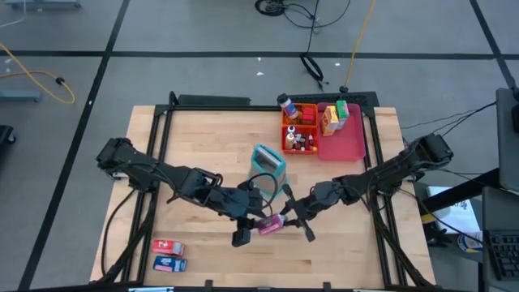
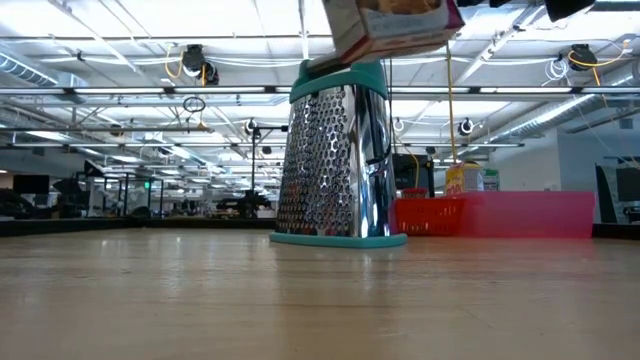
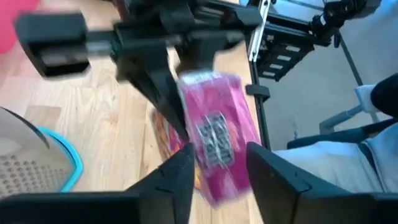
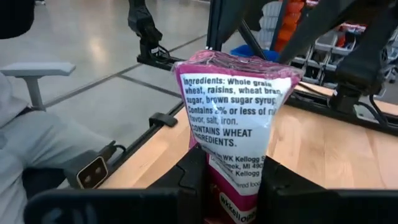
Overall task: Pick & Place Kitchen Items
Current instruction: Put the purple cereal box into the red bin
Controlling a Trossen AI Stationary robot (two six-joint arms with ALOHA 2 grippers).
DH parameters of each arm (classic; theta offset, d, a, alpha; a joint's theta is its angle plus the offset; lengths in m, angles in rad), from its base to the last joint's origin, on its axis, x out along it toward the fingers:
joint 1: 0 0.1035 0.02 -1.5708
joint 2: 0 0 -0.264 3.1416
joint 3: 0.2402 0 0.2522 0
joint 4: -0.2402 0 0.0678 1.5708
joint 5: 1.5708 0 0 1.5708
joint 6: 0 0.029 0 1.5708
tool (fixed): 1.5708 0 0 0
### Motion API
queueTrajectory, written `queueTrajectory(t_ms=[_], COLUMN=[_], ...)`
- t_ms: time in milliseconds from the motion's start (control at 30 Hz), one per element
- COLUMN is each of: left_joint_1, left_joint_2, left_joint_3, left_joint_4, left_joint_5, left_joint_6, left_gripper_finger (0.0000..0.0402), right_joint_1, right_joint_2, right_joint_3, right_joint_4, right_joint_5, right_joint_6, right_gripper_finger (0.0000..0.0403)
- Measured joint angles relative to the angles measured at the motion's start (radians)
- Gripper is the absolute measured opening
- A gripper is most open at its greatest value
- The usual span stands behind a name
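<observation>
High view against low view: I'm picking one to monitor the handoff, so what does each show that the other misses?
Only the high view shows both grippers, left and right, meeting at the pink box, plus the red box and blue box near the table's front edge. Only the low view shows the room behind and the grater's perforated face. Both show the grater, the pink tray and the orange tray.

A small pink cereal box [image 1: 270,224] hangs above the table. Red [image 1: 167,246] and blue [image 1: 169,264] boxes lie flat near its front edge.
</observation>
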Motion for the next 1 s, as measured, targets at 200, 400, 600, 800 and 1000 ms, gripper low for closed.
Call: queueTrajectory(t_ms=[200, 400, 600, 800, 1000], left_joint_1=[-0.028, -0.096, -0.178, -0.238, -0.289], left_joint_2=[-0.017, -0.068, -0.077, -0.077, -0.077], left_joint_3=[0.0, 0.0, 0.0, 0.0, 0.0], left_joint_4=[-0.014, -0.082, -0.163, -0.18, -0.185], left_joint_5=[-0.001, -0.164, -0.322, -0.393, -0.473], left_joint_6=[-0.004, -0.037, -0.09, -0.145, -0.174], left_gripper_finger=[0.0177, 0.0179, 0.0179, 0.0179, 0.0179], right_joint_1=[0.001, 0.008, 0.04, 0.087, 0.116], right_joint_2=[-0.083, -0.226, -0.423, -0.609, -0.741], right_joint_3=[-0.014, -0.121, -0.236, -0.349, -0.412], right_joint_4=[-0.115, -0.128, -0.124, -0.132, -0.194], right_joint_5=[0.002, 0.12, 0.244, 0.438, 0.671], right_joint_6=[0.001, 0.023, 0.031, 0.029, 0.03], right_gripper_finger=[0.0059, 0.0059, 0.0059, 0.0059, 0.0059])
